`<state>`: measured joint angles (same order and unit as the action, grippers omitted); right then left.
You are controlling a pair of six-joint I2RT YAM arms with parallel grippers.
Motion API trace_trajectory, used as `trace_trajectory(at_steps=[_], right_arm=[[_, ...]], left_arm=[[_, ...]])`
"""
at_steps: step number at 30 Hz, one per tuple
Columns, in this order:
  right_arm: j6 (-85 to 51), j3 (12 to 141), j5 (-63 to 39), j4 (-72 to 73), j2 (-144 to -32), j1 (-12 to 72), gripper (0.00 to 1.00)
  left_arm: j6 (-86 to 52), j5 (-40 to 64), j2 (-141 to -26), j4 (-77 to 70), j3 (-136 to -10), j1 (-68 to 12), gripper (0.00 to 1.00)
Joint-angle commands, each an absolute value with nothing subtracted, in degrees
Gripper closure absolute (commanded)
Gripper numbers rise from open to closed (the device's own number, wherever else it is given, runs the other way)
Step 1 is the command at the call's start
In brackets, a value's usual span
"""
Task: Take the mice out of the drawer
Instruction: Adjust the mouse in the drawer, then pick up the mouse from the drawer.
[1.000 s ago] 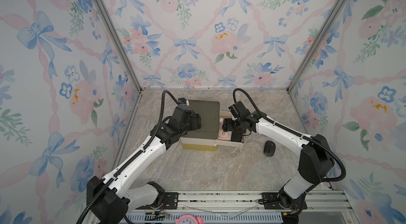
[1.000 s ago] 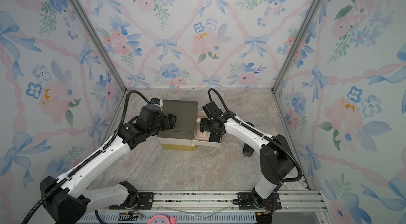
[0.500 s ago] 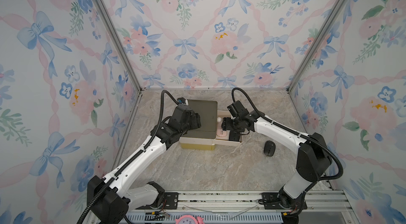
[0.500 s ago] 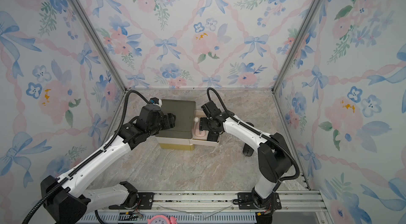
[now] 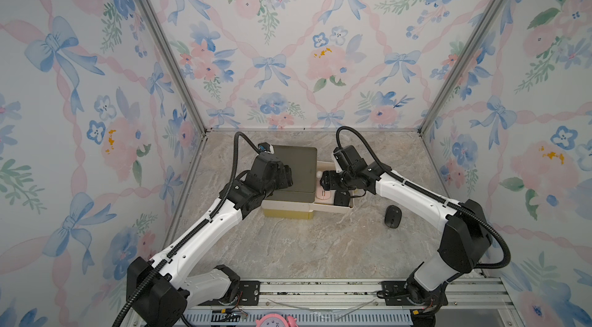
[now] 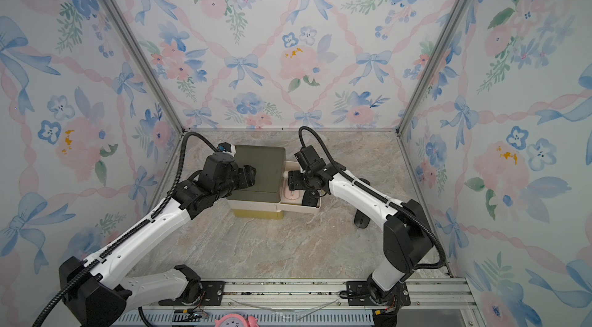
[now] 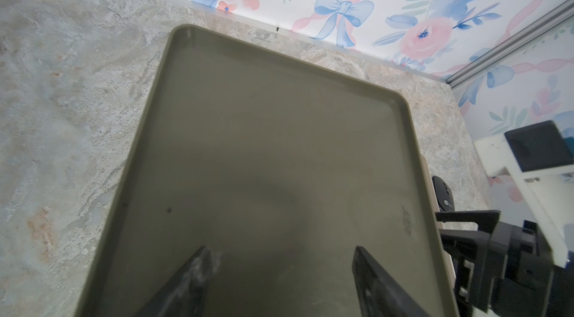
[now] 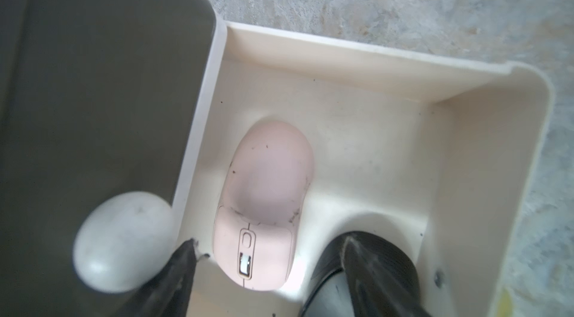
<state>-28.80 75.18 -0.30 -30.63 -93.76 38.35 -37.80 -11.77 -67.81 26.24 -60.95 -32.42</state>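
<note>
Straddling pink mouse [image 8: 264, 206] | right end effector [image 8: 267, 241] | black mouse [image 7: 442, 189] logo [image 7: 446, 202] unreadable

The marble-patterned desk [image 5: 298, 245] carries a low drawer unit [image 5: 298, 162] with an olive top, standing slightly toward 12 o'clock of centre. Its cream drawer [image 5: 333, 207] is drawn out toward 3 o'clock. One black mouse [image 5: 392, 215] lies flat on the bare desk at about 4 o'clock from the unit, near the drawer but apart from it.

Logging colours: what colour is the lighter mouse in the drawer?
The mouse is pale pink, clearest in the right wrist view.
</note>
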Motion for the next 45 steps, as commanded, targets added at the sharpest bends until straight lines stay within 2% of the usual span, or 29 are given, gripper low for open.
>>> trace_trajectory(at_steps=[1, 10, 23, 34, 41, 45], right_arm=[[-24.58, 73.02, -1.53, -26.47, -94.31, 39.49, 0.23], [-20.78, 70.15, -0.69, -21.26, -97.07, 40.69, 0.22], [-18.34, 71.99, 11.87, -27.14, -97.01, 40.93, 0.23], [-18.33, 76.22, 6.50, -30.46, -102.79, 41.44, 0.26], [-16.74, 75.43, 5.17, -27.75, -102.88, 40.86, 0.31], [-16.36, 74.82, 5.34, -26.86, -101.36, 40.64, 0.38]], left_arm=[[-39.24, -11.57, -68.00, 30.28, -59.40, -31.93, 0.26], [-39.51, -11.86, -68.10, 30.19, -59.08, -31.76, 0.26], [-39.82, -12.13, -68.39, 30.18, -58.75, -31.30, 0.26], [-39.66, -11.81, -67.75, 30.20, -58.45, -30.41, 0.26], [-39.50, -11.37, -67.90, 30.15, -58.62, -30.35, 0.26], [-39.47, -11.58, -68.01, 30.21, -58.57, -30.26, 0.26]])
